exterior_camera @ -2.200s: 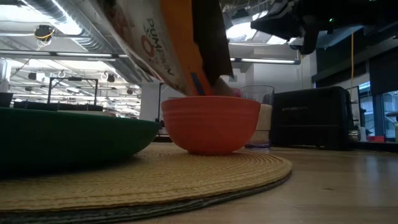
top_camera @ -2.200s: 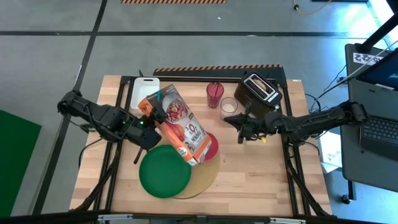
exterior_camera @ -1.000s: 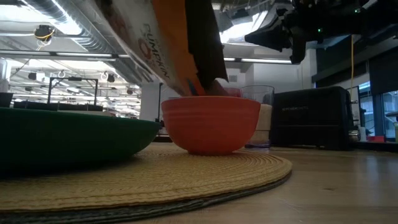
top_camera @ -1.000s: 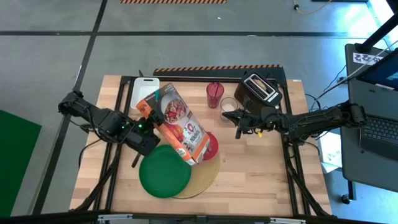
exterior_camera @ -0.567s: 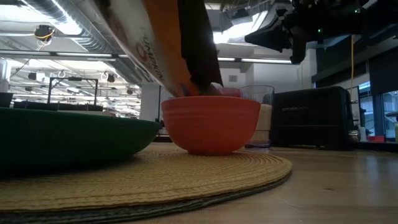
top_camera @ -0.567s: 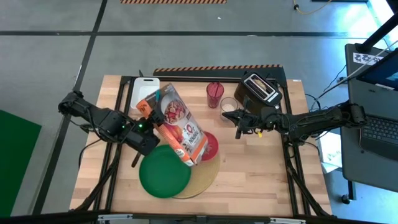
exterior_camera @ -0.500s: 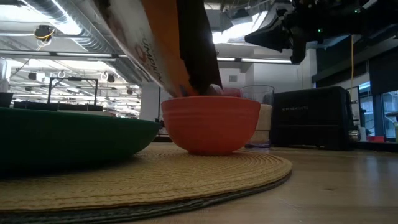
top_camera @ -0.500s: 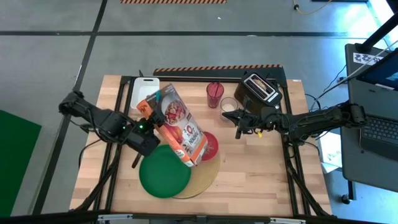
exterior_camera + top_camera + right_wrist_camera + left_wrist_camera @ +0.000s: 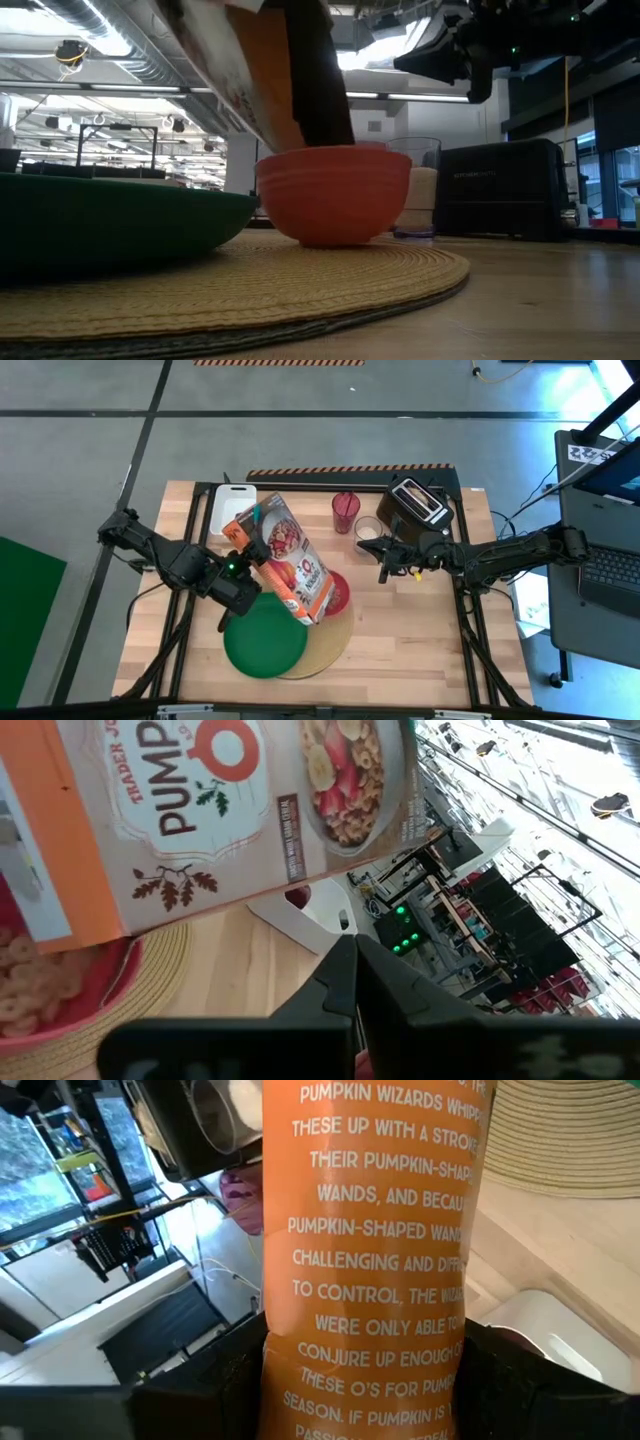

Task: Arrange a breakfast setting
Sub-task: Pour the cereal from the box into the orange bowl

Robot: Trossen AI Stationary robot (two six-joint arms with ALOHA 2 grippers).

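Orange cereal box [image 9: 285, 558] tilted — black toaster [image 9: 419, 501], red tumbler [image 9: 345, 511], perhaps a clear glass [image 9: 368, 528].

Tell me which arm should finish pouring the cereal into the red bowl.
Left. The left gripper already holds the cereal box, tilted with its open end over the red bowl. The right gripper is shut and empty, hovering near the toaster.

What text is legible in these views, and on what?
"PUMPKIN WIZARDS", "WANDS, AND BECAU…", "CHALLENGING AND DIFFI…", "TO CONTROL, THE WIZA…": cereal box side, lines cut off.
"TRADER JO…", "PUMP…": box front, right wrist view.
Brown label on the box front: too small.
Toaster lettering: blurred.
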